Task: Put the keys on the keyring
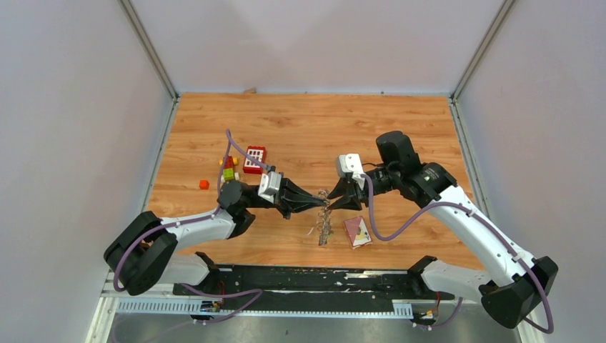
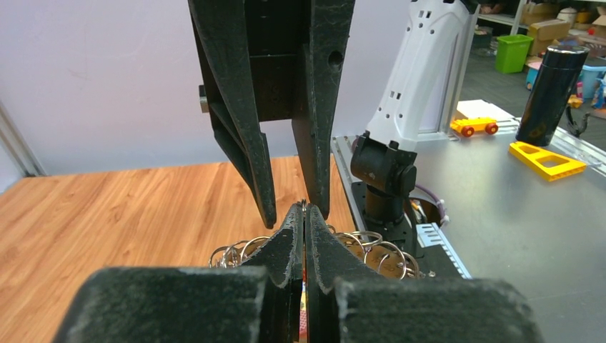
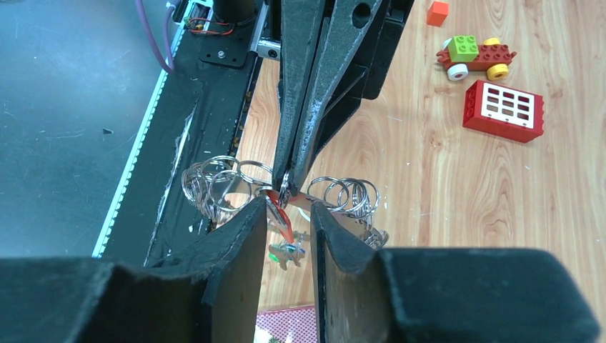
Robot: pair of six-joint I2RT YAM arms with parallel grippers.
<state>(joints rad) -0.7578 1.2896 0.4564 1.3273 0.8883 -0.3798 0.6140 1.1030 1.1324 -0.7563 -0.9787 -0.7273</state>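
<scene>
Right wrist view: the left fingers (image 3: pixel 299 93) pinch the keyring (image 3: pixel 344 193) above the table (image 3: pixel 457 214). The right fingers (image 3: pixel 239 246) stand apart around a red key (image 3: pixel 279 213), which may drop if it misses the ring.

Left pincer (image 1: pixel 324 204) closed, right pincer (image 1: pixel 333 201) parted; tips nose to nose.

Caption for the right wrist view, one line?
Left pincer shut on the keyring; right pincer open around a red-tagged key.

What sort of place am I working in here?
Probably a robotics lab test cell: wooden tabletop fenced by white panels, toy bricks as props, and a grey workbench with a green bin beyond.
</scene>
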